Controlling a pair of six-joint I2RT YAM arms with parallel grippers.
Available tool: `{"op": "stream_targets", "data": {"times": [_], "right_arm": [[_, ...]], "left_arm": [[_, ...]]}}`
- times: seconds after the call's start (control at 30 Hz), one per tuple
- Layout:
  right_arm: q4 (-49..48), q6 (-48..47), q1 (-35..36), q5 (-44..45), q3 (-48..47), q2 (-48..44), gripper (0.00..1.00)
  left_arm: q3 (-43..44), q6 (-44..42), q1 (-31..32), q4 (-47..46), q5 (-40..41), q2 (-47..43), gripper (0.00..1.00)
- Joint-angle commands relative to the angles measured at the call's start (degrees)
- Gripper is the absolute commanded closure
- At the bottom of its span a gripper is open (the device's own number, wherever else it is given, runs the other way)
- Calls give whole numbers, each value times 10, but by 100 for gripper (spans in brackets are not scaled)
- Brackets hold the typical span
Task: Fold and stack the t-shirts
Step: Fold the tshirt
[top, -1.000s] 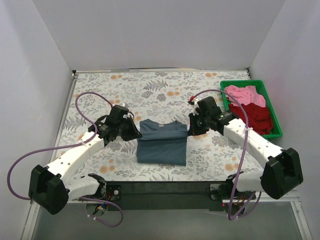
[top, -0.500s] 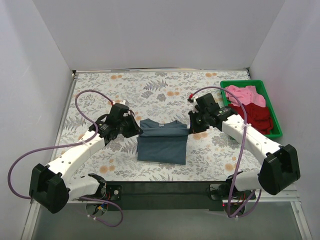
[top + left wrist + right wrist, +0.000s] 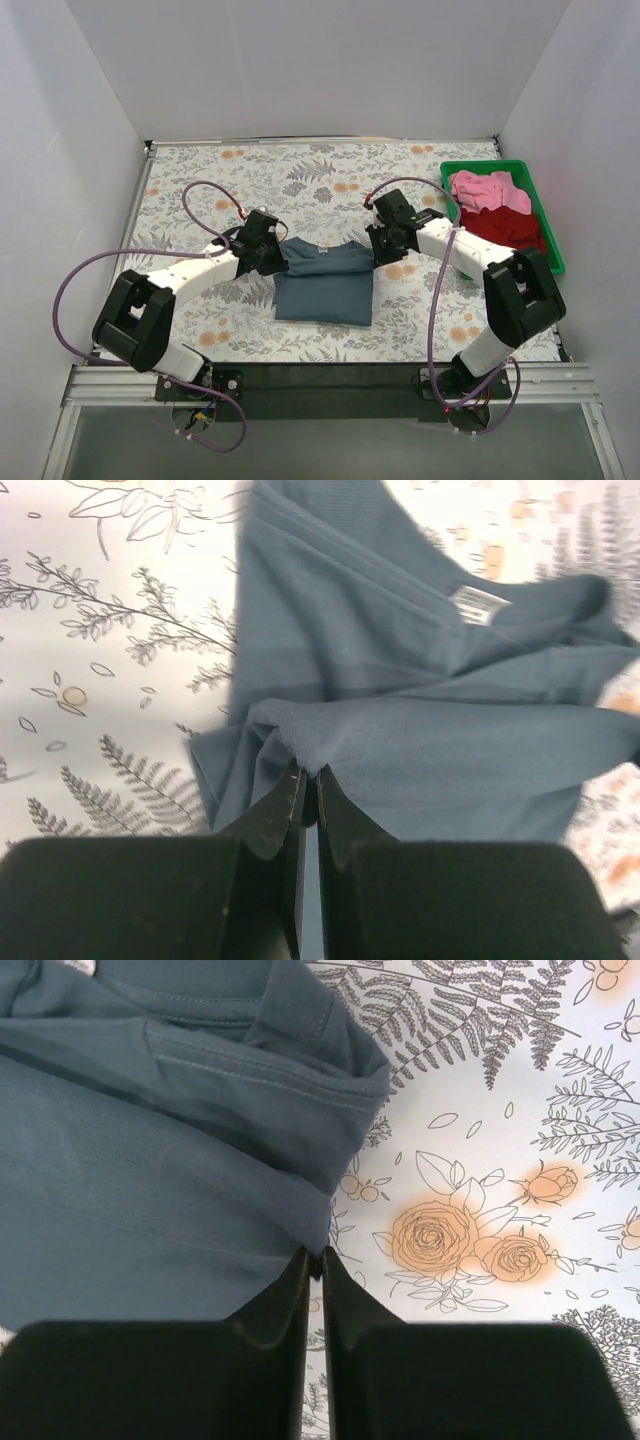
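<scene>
Blue-grey shirt [image 3: 324,288], part-folded, table centre, collar end far: left gripper [image 3: 308,780] & right gripper [image 3: 315,1260] each pinched tight on its far side edges, cloth spanning L–R betw. them; pink shirt [image 3: 487,188], red shirt [image 3: 512,232] in bin [image 3: 480,165], nearer R arm

Two arms, left arm [image 3: 190,268] and right arm [image 3: 468,258]: we see white link shells and chunky black joint housings. Purple cables [image 3: 100,259] loop loose off each. Left gripper [image 3: 283,262] and right gripper [image 3: 375,255] are black, with flat tapered fingers [image 3: 280,815].
</scene>
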State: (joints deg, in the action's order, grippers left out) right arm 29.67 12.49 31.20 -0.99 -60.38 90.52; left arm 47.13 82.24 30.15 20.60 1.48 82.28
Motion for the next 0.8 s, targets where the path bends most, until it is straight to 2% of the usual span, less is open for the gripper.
{"op": "stream_targets", "data": {"times": [0.0,0.03,0.07,0.13,0.17,0.23,0.27,0.3,0.4,0.47,0.5,0.63,0.77], "right_arm": [[-17,-26,-11,52,-14,11,83],[-17,-28,-11,49,-20,10,79],[-17,-29,-11,46,-23,7,73],[-17,-33,-10,39,-27,-14,68],[-19,-36,-11,27,-27,-24,65],[-30,-47,-11,14,-16,-52,64],[-36,-53,-11,-22,-10,-62,63],[-49,-57,-11,-37,-3,-70,63],[-73,-67,-7,-99,25,-97,62],[-96,-68,-4,-155,46,-110,62],[-115,-68,-4,-170,60,-111,62],[-143,-70,-4,-224,67,-65,65],[-161,-76,-4,-228,35,-3,67]], "left_arm": [[4,-18,-11,-12,57,27,96],[11,-18,-11,-7,59,27,92],[13,-18,-10,-5,61,25,79],[16,-17,-10,4,65,4,65],[16,-18,-10,6,67,-7,54],[13,-23,-9,17,67,-39,38],[10,-28,-8,22,66,-49,24],[8,-30,-7,27,65,-59,22],[-12,-41,12,42,66,-103,22],[-21,-46,33,42,52,-121,30],[-25,-48,40,42,47,-122,38],[-22,-54,61,9,2,-93,57],[13,-66,59,-24,24,-21,68]]}}
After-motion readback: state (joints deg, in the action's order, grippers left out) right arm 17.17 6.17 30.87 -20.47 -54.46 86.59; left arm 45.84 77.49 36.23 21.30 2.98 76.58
